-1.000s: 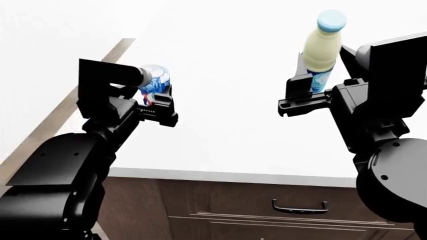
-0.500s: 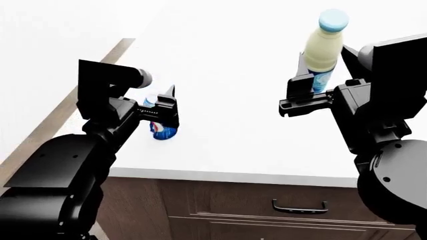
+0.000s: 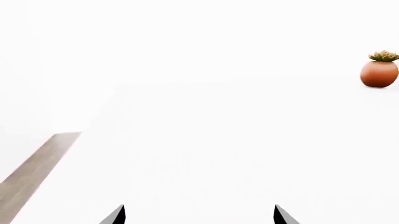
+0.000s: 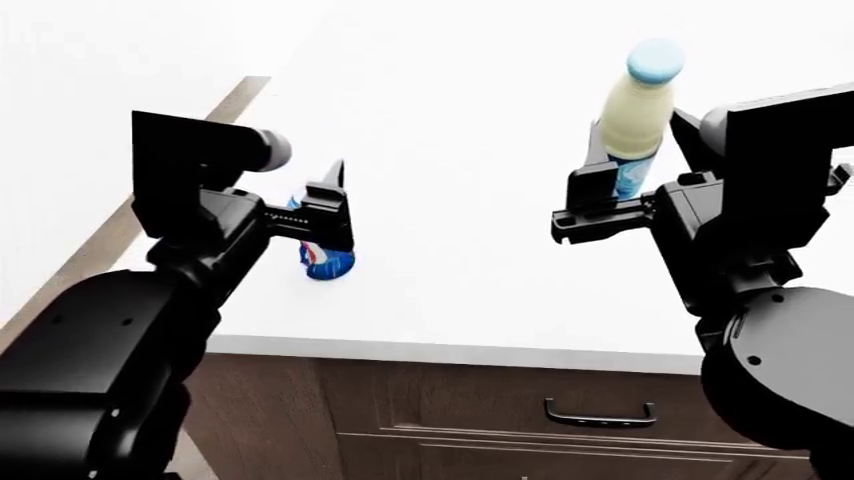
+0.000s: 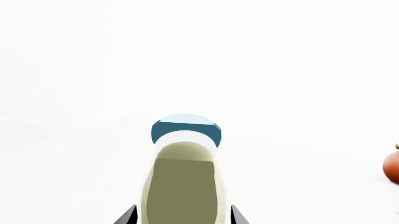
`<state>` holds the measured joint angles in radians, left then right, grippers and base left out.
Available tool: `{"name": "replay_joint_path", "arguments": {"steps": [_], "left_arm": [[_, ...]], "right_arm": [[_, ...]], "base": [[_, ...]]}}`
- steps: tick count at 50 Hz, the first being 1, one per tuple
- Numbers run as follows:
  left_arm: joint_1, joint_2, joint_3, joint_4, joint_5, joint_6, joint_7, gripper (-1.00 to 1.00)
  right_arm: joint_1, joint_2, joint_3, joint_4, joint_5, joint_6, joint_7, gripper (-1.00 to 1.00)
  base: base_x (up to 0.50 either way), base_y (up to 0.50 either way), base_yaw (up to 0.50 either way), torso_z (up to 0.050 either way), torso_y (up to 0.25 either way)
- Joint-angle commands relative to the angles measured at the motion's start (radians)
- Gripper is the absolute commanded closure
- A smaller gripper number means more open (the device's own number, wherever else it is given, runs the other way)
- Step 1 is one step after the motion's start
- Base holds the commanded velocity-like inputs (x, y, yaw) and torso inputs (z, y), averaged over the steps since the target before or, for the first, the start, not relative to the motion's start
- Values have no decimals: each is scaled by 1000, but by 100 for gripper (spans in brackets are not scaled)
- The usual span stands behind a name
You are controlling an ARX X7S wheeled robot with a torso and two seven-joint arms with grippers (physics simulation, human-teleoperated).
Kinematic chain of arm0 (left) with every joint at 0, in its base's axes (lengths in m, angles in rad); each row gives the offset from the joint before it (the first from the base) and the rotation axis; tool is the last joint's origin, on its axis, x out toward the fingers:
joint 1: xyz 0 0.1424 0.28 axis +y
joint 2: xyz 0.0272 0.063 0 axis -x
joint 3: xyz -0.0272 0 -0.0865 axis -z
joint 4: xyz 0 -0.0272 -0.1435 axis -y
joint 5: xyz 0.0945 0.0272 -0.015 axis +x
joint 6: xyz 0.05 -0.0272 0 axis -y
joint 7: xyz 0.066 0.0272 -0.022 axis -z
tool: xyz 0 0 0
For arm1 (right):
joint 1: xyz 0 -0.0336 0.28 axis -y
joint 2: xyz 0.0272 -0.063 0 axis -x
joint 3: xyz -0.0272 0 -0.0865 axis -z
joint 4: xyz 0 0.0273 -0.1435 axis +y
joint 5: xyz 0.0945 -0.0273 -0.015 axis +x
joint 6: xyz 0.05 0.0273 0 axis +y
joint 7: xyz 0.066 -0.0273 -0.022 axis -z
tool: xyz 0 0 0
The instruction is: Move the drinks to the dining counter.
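Note:
The blue soda can point(image 4: 327, 263) rests on the white dining counter point(image 4: 454, 290) near its front left edge, partly hidden behind my left gripper point(image 4: 328, 212); I cannot tell whether it stands upright. My left gripper is open and empty just above it; in the left wrist view its gripper point(image 3: 198, 215) shows only bare counter between the tips. My right gripper point(image 4: 603, 200) is shut on the cream bottle point(image 4: 631, 110) with the light-blue cap and holds it upright above the counter. The bottle point(image 5: 184, 182) fills the gap in the right gripper point(image 5: 184, 215).
Dark brown drawers with a slim handle point(image 4: 599, 414) lie below the counter's front edge. A terracotta pot with a succulent point(image 3: 379, 70) stands far back on the counter and also shows in the right wrist view point(image 5: 393, 169). A floor strip point(image 4: 127, 225) runs along the left.
My left gripper has opened and the can has dropped from its jaws onto the counter. My right arm with the bottle has shifted slightly.

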<state>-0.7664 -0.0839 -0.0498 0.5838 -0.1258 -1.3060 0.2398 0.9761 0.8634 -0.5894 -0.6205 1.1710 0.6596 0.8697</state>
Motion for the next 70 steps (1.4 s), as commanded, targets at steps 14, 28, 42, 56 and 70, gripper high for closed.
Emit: {"name": "replay_joint_path", "arguments": {"steps": [14,28,42,56,70], "left_arm": [[-1,-7,-14,74,-35,-48,-18,-100],[4,-12,-12,74,-49,-44,-28,-100],[11,-20,-12,65,-61,-34,-37,-100],[14,-22,-12,62,-73,-26,-47,-100],[16,-26,-9,67,-85,-28,-58,-100]], "right_arm": [[-67,-47,-28,84,-89,-47,-63,100],[-69,-68,-53,120,-91,-30,-78,100],[-79,-82,-70,152,-95,-22,-84,100],[-103,-77,-72,163,-99,-31,-84,100],[-109,-71,-68,160,-89,-30,-80,100]], "base": [[0,0,0,0,0],[0,0,0,0,1],[0,0,0,1,1],[0,0,0,0,0],[0,0,0,0,1]]}}
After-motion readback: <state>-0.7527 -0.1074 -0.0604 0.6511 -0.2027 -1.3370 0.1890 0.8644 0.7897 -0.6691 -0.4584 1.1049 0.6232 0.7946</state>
